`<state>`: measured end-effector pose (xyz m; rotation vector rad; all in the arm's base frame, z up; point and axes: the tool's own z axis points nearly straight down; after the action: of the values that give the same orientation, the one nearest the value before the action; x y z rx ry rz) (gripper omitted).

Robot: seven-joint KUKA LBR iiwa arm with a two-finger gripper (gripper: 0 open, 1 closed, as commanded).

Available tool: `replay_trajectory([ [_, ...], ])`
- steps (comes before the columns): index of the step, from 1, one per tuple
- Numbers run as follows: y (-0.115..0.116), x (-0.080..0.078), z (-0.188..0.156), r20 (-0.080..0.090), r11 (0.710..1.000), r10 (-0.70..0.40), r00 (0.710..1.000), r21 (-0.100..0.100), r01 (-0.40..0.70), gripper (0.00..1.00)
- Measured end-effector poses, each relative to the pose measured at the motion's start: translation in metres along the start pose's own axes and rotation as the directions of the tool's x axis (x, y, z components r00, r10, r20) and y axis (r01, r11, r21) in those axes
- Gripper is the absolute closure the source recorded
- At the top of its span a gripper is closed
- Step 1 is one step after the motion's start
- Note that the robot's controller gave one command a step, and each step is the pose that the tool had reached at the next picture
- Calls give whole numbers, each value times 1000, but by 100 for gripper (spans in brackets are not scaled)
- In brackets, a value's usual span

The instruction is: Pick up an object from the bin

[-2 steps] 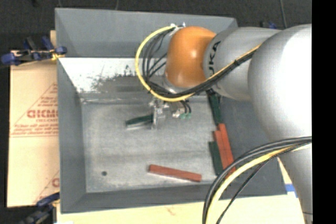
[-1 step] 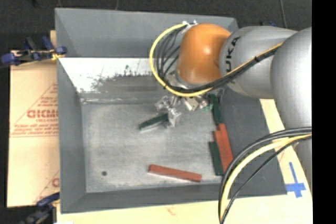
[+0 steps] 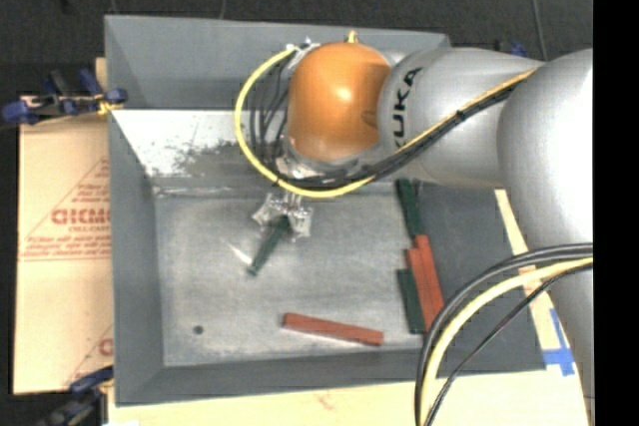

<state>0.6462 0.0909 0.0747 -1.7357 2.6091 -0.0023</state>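
My gripper [image 3: 285, 217] hangs below the orange wrist cover, over the middle of the bin floor. Its pale fingers [image 3: 271, 212] stand close together round the upper end of a thin dark green stick [image 3: 264, 250]. The stick slants down and to the left from the fingers, its lower end near the floor. A red-brown flat bar [image 3: 332, 328] lies on the floor toward the near wall, well apart from the gripper.
Against the right wall lie a dark green strip [image 3: 407, 203], two red bars [image 3: 425, 280] and another dark green strip [image 3: 409, 300] side by side. A small dark speck [image 3: 198, 330] sits at the near left. The arm covers the bin's upper right.
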Motion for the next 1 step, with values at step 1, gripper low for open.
replay_trajectory([
  [1, 0, 16, -138, 1, 999, 44, 999, 6, -44, 100],
])
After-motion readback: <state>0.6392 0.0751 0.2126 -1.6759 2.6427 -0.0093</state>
